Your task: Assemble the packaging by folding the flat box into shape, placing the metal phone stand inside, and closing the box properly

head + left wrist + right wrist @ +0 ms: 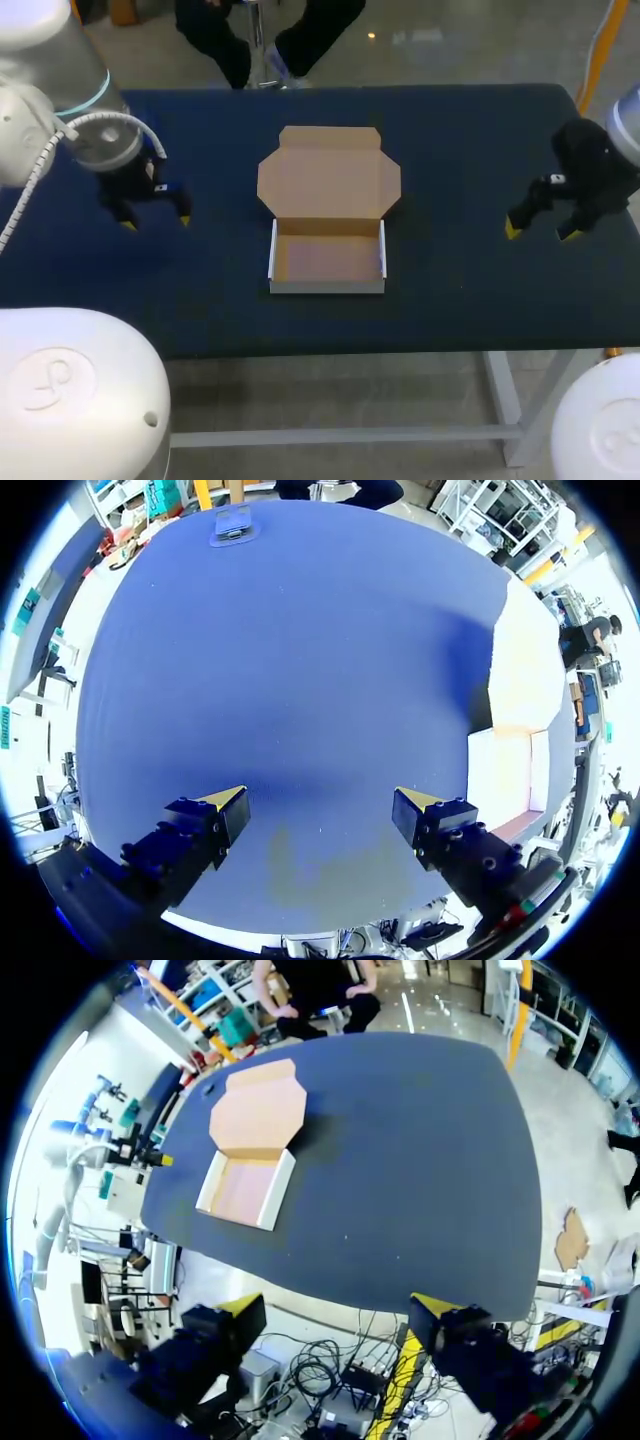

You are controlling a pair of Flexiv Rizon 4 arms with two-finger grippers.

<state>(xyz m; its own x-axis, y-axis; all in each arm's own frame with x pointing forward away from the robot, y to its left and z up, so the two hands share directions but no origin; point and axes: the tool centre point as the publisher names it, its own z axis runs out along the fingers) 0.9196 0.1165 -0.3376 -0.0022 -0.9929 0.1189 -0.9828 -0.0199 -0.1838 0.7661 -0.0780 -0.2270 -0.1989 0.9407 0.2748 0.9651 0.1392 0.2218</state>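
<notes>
Brown cardboard box with white outer walls (327, 258) stands formed at the middle of the tabletop (470, 150), lid lying open toward the far edge; its tray looks empty. Left gripper (155, 215) by the left edge, right gripper (540, 230) by the right edge: both spread wide, holding nothing. Small grey metal piece (232, 525) at the far edge, probably the phone stand. Folding done, I judge; next I fetch it into the tray.

cardboard box (328, 255) | folded into a shallow tray, white outside, brown inside | lid flap open, lying flat behind | mid-table
</notes>
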